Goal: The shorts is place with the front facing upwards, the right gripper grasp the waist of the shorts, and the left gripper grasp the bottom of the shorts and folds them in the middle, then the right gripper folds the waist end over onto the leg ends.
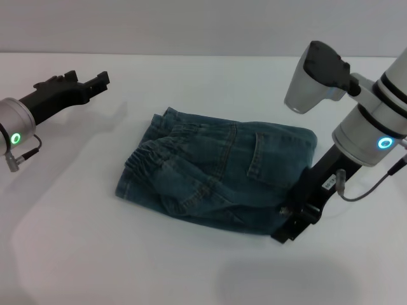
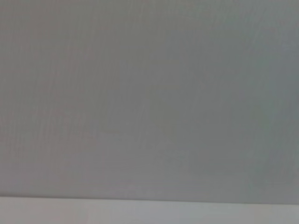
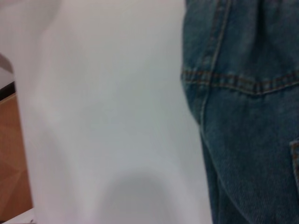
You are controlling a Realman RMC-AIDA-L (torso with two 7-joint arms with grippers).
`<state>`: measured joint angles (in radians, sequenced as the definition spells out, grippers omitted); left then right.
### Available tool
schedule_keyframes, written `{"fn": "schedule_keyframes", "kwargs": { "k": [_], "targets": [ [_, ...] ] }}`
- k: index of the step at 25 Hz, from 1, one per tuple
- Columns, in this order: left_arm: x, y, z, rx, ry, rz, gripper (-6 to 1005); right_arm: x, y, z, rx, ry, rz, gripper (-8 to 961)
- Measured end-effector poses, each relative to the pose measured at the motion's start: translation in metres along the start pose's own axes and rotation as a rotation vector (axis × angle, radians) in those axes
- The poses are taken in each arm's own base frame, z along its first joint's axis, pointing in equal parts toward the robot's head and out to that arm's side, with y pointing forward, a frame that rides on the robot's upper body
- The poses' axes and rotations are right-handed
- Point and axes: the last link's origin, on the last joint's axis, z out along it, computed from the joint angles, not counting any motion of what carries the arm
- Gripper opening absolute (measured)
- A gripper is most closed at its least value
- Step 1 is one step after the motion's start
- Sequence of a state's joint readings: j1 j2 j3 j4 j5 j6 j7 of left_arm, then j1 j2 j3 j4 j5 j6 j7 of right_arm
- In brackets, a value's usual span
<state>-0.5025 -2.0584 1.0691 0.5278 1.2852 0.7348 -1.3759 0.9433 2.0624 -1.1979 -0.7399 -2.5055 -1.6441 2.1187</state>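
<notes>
Shorts (image 1: 216,171): denim, folded, lying on white table (image 1: 95,254).
Right gripper (image 1: 289,222): at shorts' edge; fingers part open.
Left gripper (image 1: 95,81): raised aside, well apart; open.

One pair of denim shorts (image 1: 216,175), folded, lying between the two grippers and touching the right one. Two grippers: the left gripper (image 1: 95,81), well apart from the shorts, and the right gripper (image 1: 294,219), at the shorts' near right corner. One white surface (image 1: 76,254) beneath both grippers. One patch pocket (image 1: 270,159) showing on the shorts, near the right gripper.
</notes>
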Motion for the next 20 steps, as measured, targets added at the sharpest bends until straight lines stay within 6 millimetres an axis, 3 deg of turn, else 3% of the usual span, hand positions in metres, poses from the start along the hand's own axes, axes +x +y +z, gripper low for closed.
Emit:
{"fn": "schedule_keyframes", "kwargs": {
  "k": [15, 20],
  "targets": [
    [-0.007, 0.000, -0.004, -0.007, -0.009, -0.024, 800, 0.013, -0.039, -0.025, 0.169, -0.136, 0.097, 603],
    [-0.004, 0.002, -0.005, -0.026, 0.007, -0.029, 800, 0.021, -0.033, -0.036, 0.141, -0.166, 0.100, 603]
  ]
}}
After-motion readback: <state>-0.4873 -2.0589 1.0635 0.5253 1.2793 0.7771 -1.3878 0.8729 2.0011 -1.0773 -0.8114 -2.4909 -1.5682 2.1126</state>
